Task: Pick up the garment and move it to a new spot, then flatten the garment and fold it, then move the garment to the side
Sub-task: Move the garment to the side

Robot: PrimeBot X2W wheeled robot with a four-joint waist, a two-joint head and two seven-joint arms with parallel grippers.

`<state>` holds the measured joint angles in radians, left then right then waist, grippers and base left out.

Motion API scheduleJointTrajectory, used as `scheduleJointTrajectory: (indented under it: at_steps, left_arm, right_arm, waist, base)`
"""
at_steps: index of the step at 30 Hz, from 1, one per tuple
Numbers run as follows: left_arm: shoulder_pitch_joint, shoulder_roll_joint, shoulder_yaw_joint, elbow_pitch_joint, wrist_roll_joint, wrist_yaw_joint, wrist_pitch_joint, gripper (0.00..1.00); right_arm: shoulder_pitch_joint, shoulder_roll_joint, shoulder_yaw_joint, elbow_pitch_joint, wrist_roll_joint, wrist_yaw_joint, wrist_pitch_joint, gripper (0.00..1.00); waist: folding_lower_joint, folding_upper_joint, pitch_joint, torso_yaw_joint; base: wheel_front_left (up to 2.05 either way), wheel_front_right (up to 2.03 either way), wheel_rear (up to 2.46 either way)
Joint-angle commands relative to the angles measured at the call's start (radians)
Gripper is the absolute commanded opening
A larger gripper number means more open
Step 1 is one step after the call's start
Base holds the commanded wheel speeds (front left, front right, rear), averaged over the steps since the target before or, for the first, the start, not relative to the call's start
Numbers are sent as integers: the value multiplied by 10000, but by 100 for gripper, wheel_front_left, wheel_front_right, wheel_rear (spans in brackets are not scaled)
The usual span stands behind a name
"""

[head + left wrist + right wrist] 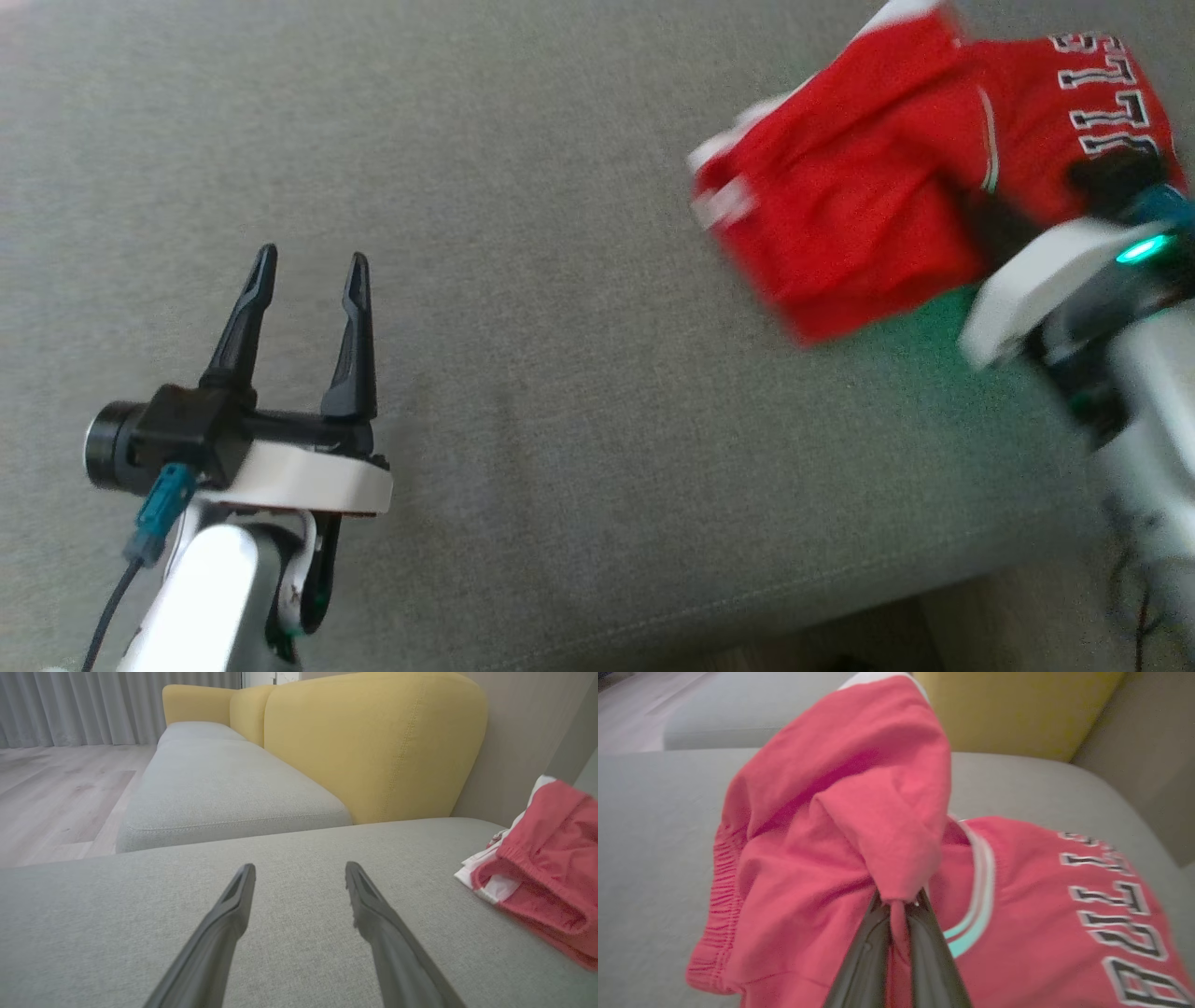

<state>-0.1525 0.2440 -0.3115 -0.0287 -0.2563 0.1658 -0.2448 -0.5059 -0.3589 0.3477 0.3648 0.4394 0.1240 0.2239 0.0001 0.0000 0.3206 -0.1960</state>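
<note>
The garment (868, 177) is a red jersey with white trim and black-and-white lettering, bunched at the upper right of the grey sofa cushion. Close up, the garment (859, 858) has a fold of its cloth pinched between the two dark fingers of my right gripper (899, 903), which is shut on it. That right gripper (1102, 182) sits at the garment's middle, its tips buried in the fabric. My left gripper (308, 271) stands open at the lower left, well apart from the garment (546, 868), with nothing between its fingers (233, 905).
I am over a grey sofa seat (560, 327) whose front edge (840, 597) runs along the lower right, with floor beyond. A yellow backrest (373, 742) rises behind the seat, and another grey cushion (224, 793) lies further back. Wooden floor (56, 788) is at the left.
</note>
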Motion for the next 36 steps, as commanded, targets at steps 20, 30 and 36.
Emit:
scheduleJointTrajectory:
  at_steps: [20,30,36]
  left_arm:
    - [-1198,324,137,-577,165,-150,92,100]
    - [-1403,245,111,-270,65,-205,-3,100]
    - [-1042,131,138,-36,-48,-132,-81,100]
  right_arm:
    - [-2095,-1771,-2618,2009,-1371,67,301,0]
    - [-2262,-1234,-3525,2962,-2410,67,372,100]
    - [-1468,-812,-4351,2352,-2921,67,494,100]
  waist:
    - [-1,0,1729,226]
    - [-1,0,1626,361]
    - [-1,0,858,325]
  base:
    - [0,0,0]
    - [0,0,0]
    - [0,0,0]
